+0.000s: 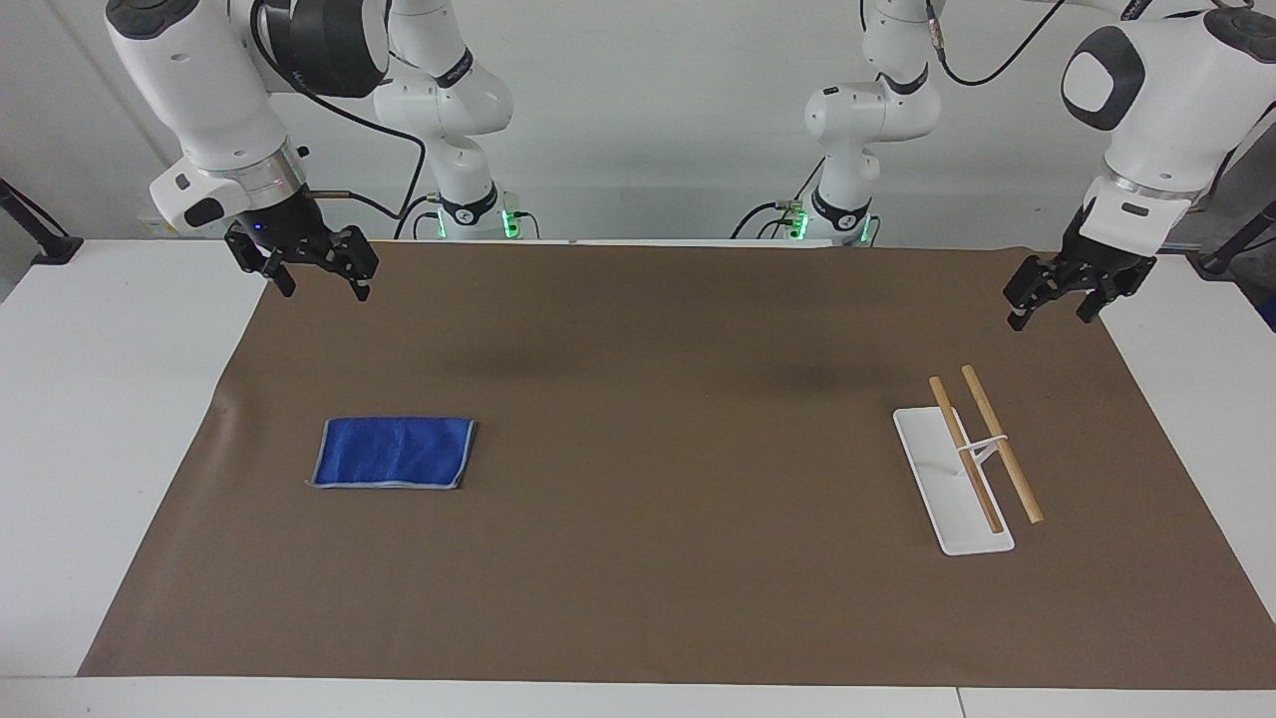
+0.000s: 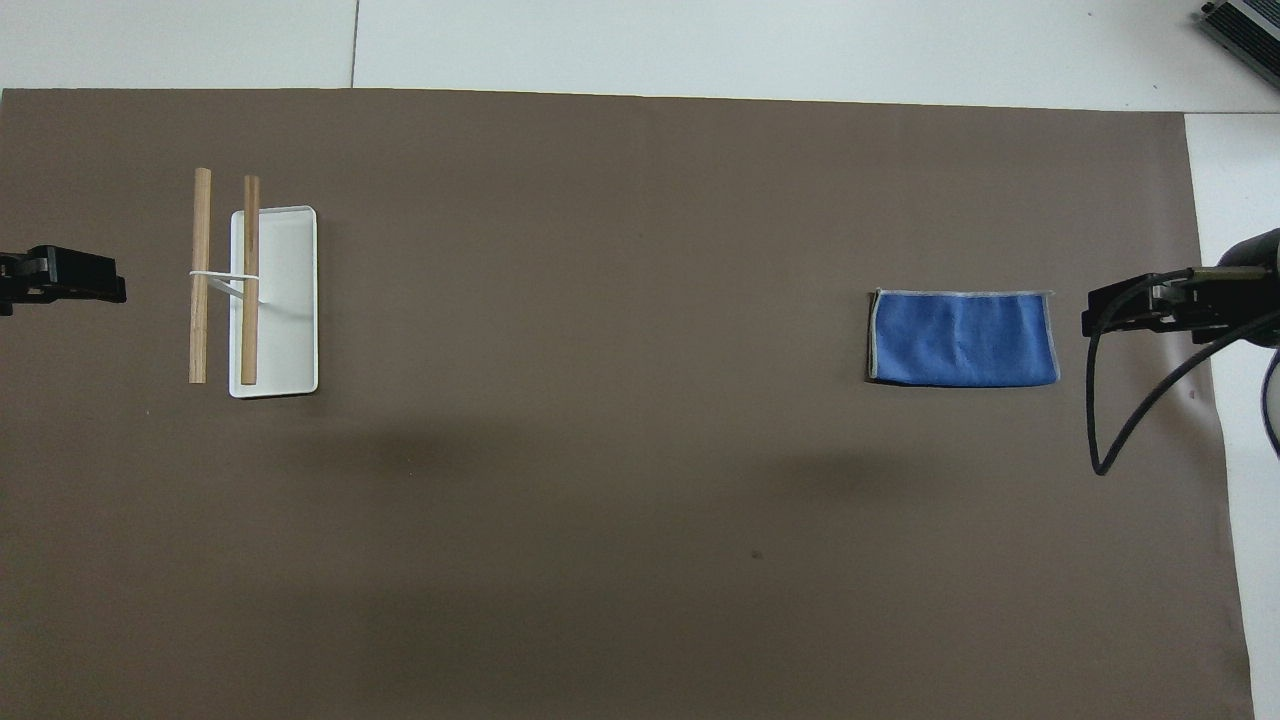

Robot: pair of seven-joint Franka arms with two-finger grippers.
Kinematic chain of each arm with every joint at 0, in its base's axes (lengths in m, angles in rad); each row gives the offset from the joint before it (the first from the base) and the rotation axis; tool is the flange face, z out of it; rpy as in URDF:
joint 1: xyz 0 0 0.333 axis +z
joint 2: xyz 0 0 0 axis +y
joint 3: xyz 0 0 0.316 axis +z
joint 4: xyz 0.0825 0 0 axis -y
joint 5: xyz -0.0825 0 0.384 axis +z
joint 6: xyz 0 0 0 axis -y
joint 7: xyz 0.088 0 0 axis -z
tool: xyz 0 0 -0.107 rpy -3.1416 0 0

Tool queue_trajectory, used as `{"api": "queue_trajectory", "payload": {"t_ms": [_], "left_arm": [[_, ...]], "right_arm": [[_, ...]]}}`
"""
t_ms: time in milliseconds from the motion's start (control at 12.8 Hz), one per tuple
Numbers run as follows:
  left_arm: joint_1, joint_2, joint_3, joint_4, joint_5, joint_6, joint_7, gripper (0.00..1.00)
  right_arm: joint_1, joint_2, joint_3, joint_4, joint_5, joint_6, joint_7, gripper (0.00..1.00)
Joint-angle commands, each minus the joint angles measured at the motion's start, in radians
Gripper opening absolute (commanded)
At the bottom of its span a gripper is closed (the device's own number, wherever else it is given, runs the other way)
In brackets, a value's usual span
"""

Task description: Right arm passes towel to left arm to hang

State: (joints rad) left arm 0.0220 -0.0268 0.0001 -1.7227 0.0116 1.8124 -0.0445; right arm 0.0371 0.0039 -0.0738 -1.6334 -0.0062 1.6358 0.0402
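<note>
The blue towel (image 1: 394, 452) with pale stitched edging lies flat and folded on the brown mat, toward the right arm's end of the table; it also shows in the overhead view (image 2: 962, 337). My right gripper (image 1: 321, 284) is open and empty, raised over the mat's edge at its own end and apart from the towel; it also shows in the overhead view (image 2: 1130, 308). My left gripper (image 1: 1051, 314) is open and empty, raised over the mat's edge at the left arm's end; it also shows in the overhead view (image 2: 65, 280).
A hanging rack with a white base plate (image 1: 965, 524) and two wooden rods (image 1: 1000, 444) stands toward the left arm's end; its base also shows in the overhead view (image 2: 290, 300). The brown mat (image 1: 658, 519) covers the white table. A black cable (image 2: 1125, 420) loops by the right gripper.
</note>
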Motion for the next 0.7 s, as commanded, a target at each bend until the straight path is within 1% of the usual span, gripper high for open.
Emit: {"api": "queue_trajectory", "payload": {"t_ms": [0,623], "left_arm": [[0.012,-0.030,-0.003,-0.035,-0.013,0.010,0.009,1.00],[0.012,-0.030,-0.003,-0.035,-0.013,0.010,0.009,1.00]], "right_arm": [[-0.002,-0.015,0.000,-0.016,0.018,0.015,-0.025,1.00],[-0.008,-0.016,0.000,-0.016,0.020,0.001,-0.019,1.00]]}}
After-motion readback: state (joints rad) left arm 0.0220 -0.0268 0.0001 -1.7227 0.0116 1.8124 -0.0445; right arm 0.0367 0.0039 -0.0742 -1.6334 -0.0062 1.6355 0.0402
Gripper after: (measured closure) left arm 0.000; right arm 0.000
